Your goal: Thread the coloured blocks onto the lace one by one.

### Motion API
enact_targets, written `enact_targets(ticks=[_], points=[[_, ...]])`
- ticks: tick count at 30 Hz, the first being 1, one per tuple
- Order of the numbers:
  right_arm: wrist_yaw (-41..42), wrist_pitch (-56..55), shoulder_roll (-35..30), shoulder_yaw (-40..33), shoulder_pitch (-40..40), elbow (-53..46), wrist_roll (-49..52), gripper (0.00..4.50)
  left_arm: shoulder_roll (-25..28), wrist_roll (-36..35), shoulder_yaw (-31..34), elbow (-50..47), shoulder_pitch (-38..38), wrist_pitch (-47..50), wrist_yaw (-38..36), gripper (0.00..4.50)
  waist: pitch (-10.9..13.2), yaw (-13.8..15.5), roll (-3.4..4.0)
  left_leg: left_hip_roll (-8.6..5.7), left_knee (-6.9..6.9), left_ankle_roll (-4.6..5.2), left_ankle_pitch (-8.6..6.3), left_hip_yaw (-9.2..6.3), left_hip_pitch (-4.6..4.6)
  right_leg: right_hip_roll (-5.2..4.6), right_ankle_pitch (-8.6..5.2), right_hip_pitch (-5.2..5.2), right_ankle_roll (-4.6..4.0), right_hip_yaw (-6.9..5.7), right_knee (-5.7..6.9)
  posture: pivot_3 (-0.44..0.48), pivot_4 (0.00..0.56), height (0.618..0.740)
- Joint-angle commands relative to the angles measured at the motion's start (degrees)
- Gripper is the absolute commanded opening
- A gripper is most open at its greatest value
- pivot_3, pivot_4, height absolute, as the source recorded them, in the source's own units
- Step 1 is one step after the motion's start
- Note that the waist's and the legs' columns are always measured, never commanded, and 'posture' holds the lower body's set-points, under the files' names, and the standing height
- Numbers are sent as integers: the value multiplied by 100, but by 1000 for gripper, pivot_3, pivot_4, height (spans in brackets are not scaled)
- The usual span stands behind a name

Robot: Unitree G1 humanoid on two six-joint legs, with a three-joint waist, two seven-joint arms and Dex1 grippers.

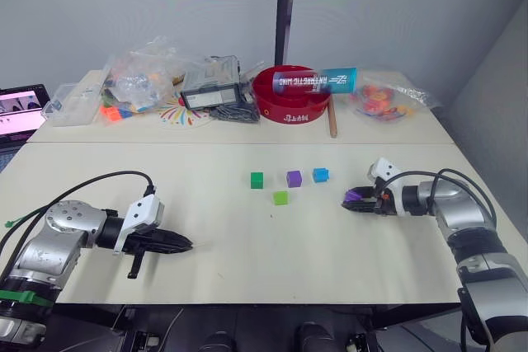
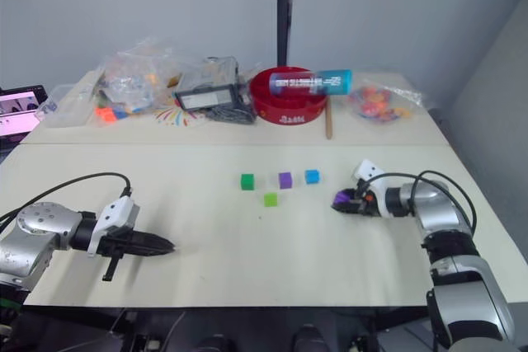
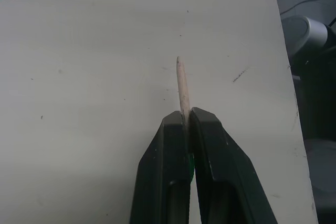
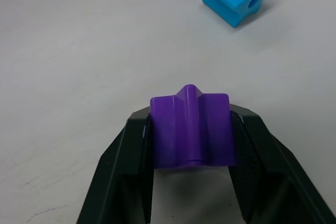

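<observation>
Pinching a purple plastic block (image 4: 191,129), the right end effector (image 1: 356,198) rests low over the cream table (image 1: 247,253). Left end effector (image 3: 186,129) clamps the lace's pale stiff tip (image 3: 182,87). Dark green (image 1: 256,179), purple (image 1: 294,177), blue (image 1: 320,175) and light green (image 1: 280,197) cubes lie mid-table. A labelled blue tube (image 1: 315,81) lies across the red bowl (image 1: 290,105).

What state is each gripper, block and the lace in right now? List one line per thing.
Left gripper: shut on the lace.
Lace: pale tip sticks out past the fingers, bare, no block on it.
Right gripper: shut on a purple block.
Held purple block: clamped between the fingers.
Dark green block: loose on the table.
Light green block: loose.
Second purple block: loose.
Blue block: loose.
</observation>
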Motion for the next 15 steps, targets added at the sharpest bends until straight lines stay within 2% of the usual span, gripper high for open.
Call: enact_targets(ticks=[1, 5, 8, 11, 15], points=[[130, 109, 50, -152, 289, -1064, 253, 1386, -9, -61, 155, -120, -91, 70, 17, 0, 0, 2, 0, 0, 0, 0, 0, 0, 0, 0, 0, 0, 0, 0, 1, 0, 150, 731], [288, 1163, 143, 79, 837, -3480, 815, 1386, -69, -90, 93, -227, -225, 230, -5, 0, 2, -11, 4, 0, 0, 0, 0, -3, -6, -1, 0, -9, 0, 0, 10, 0, 150, 731], [37, 1870, 295, 485, 1088, -4711, 827, 1386, -90, -88, -28, -503, -249, 406, -61, 0, 2, -14, 4, 1, 1, 0, 0, -8, -5, 2, 0, -9, 0, 0, 13, 0, 150, 731], [-249, 2079, 564, 1076, 1154, -5085, 453, 1386, -183, -59, -224, -846, -353, 739, 52, 0, 2, 15, 3, -1, 3, 0, 0, -9, -4, 2, 0, -4, 0, -2, 9, 0, 150, 731], [-411, 2052, 666, 1616, 1044, -4882, -58, 1386, -355, 79, -479, -1101, -587, 1118, 295, 0, 2, 46, 2, -4, 17, -1, 0, -11, -17, 1, 0, -8, 1, -3, 10, 0, 150, 731]])
